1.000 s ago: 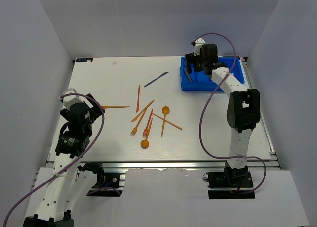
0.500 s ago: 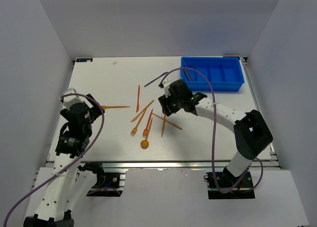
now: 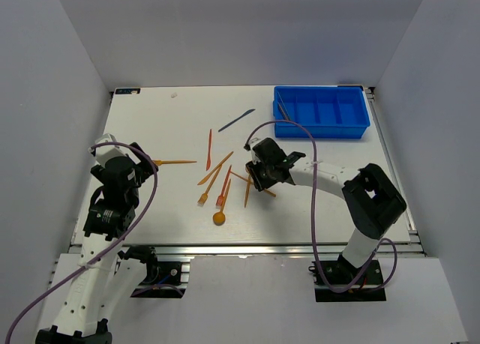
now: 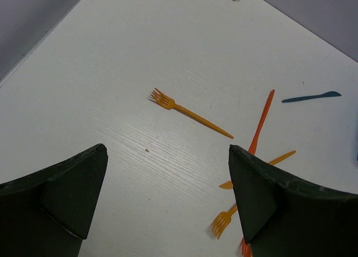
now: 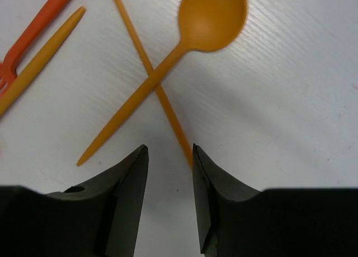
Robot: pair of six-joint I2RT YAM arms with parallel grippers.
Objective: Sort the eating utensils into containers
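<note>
Straddling one end of a slim orange utensil (image 5: 146, 58) that crosses an orange spoon (image 5: 211, 15) mid-bench, the right tool (image 5: 169, 152) stands narrowly open, gripping nothing, lined up to pinch it. The blue tray (image 3: 322, 131) waits far right, and the left tool (image 4: 168, 150) gapes empty.

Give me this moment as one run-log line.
left gripper open, empty | right gripper low, jaws part-open at thin orange utensil tip, beside orange spoon
</note>
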